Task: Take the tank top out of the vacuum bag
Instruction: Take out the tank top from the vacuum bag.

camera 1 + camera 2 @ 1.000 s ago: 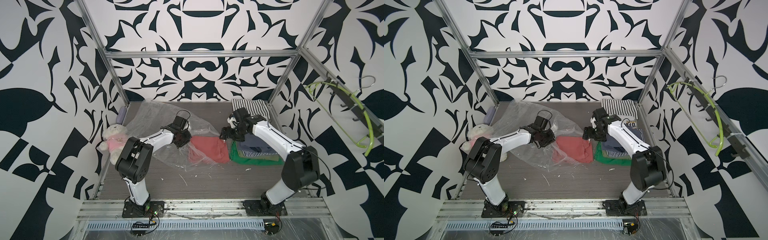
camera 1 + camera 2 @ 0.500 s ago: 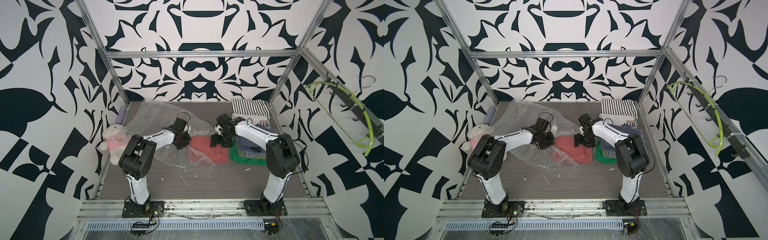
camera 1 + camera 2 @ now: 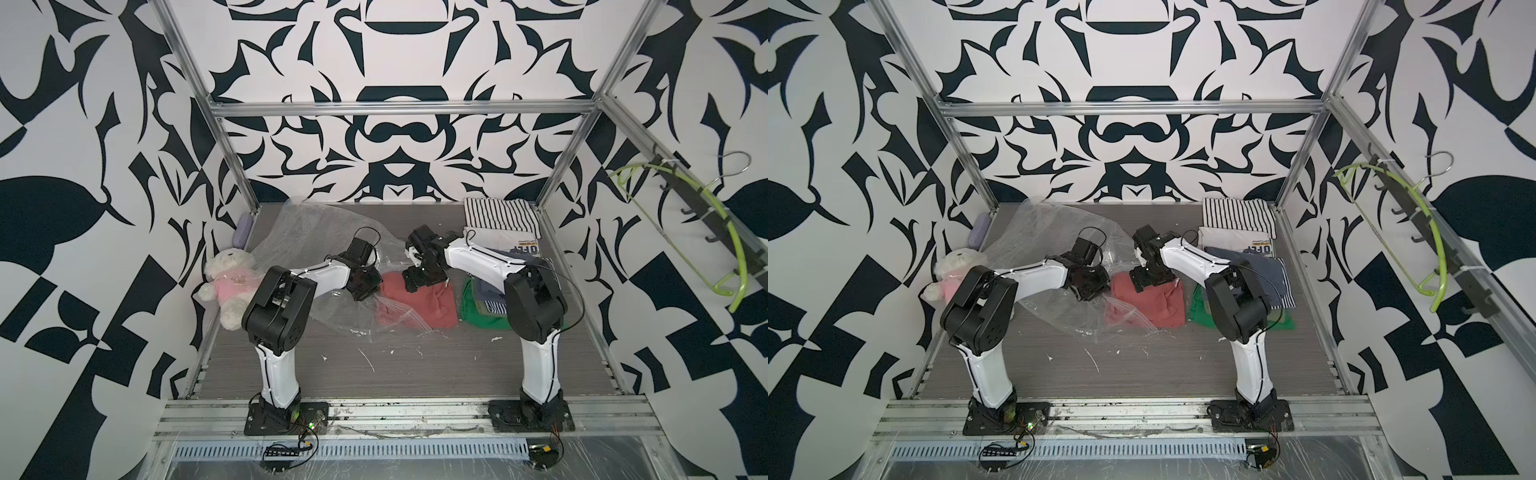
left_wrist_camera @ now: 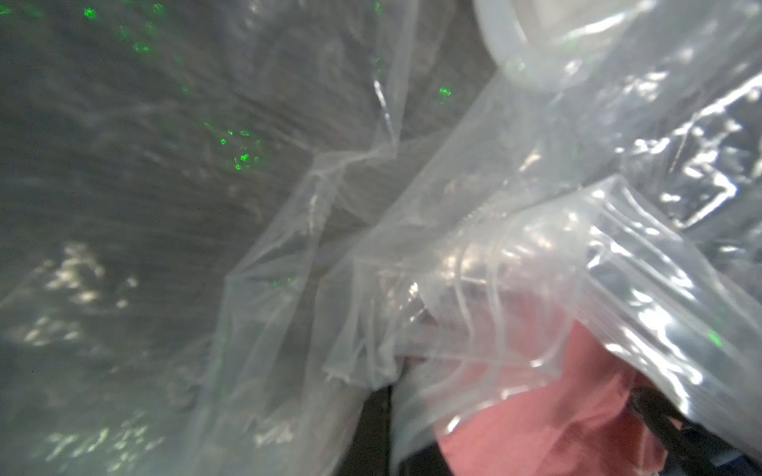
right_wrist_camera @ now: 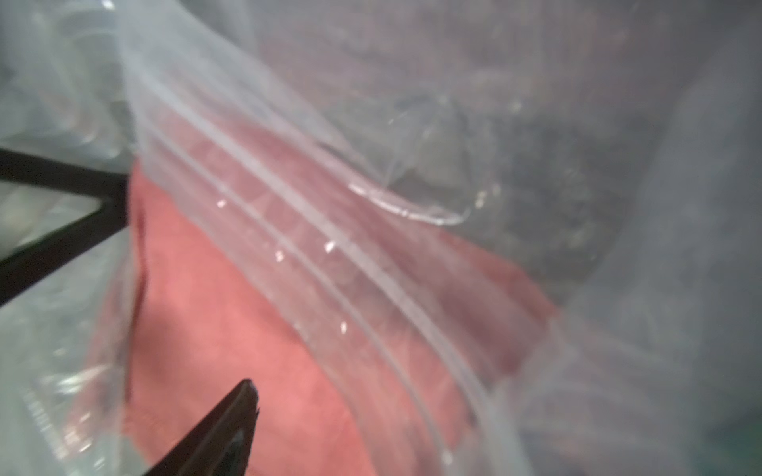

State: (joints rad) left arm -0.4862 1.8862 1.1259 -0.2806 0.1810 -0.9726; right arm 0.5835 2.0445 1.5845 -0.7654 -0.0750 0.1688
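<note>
The tank top (image 3: 434, 309) is lying at the middle of the table (image 3: 415, 374), with its near-left corner covered by the zip edge of the bag (image 3: 320, 226). The left gripper (image 3: 368, 293) is sitting closed against the bag film beside the tank top; a grip cannot be confirmed. The right gripper (image 3: 417, 284) is standing open at the tank top's far edge. The bag is spreading toward the far-left corner.

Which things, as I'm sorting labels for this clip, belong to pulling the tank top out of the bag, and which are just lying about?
Part of the job: plastic bag, red tank top, left pincer shut on the bag, right pincer open over the top.
Just lying about: plush toy, striped shirt, white shirt, green cloth, purple case.
</note>
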